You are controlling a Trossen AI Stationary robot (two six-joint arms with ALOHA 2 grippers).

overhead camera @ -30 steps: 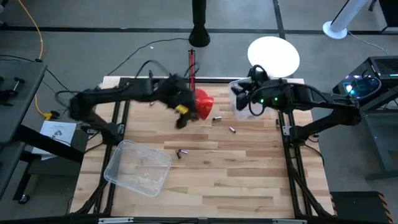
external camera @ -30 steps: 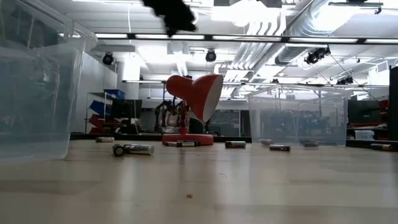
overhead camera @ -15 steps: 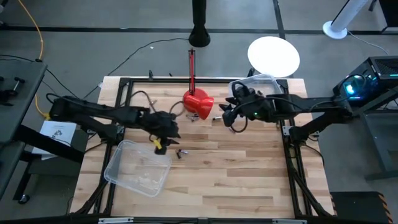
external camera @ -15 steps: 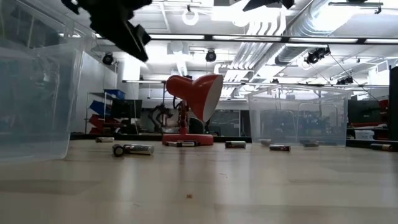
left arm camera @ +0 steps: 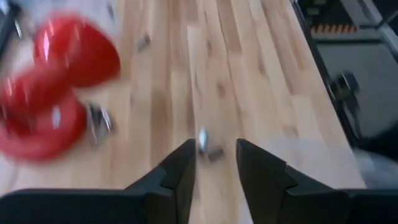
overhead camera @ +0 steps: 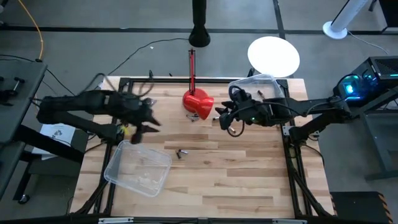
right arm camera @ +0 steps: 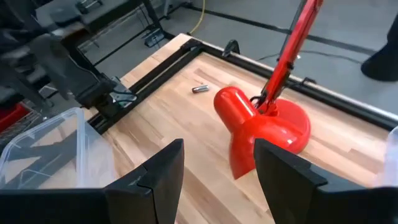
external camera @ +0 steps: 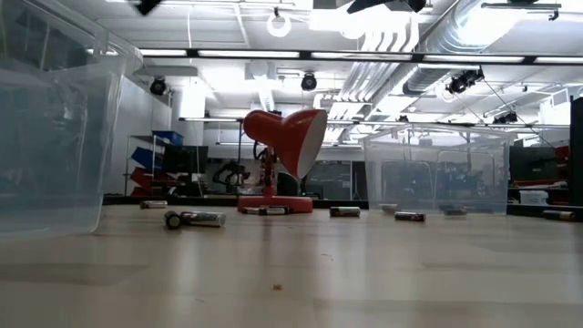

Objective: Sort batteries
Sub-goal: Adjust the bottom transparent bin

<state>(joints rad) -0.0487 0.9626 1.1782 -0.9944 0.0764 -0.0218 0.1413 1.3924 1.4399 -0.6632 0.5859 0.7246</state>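
While a few small dark cylindrical batteries (overhead camera: 181, 152) lie loose on the wooden tabletop (overhead camera: 236, 168), sorting looks barely begun. The left gripper (overhead camera: 140, 127) hovers near the clear plastic bin (overhead camera: 138, 167), jaws slightly apart, empty; the right gripper (overhead camera: 225, 118), spread, waits beside the red lamp (overhead camera: 198, 102).

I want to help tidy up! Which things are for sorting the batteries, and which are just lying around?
For the job:
- batteries scattered on the table
- clear bin by the left arm
- clear bin by the right arm

Just lying about:
- red lamp-shaped thing
- white round disc beyond the table
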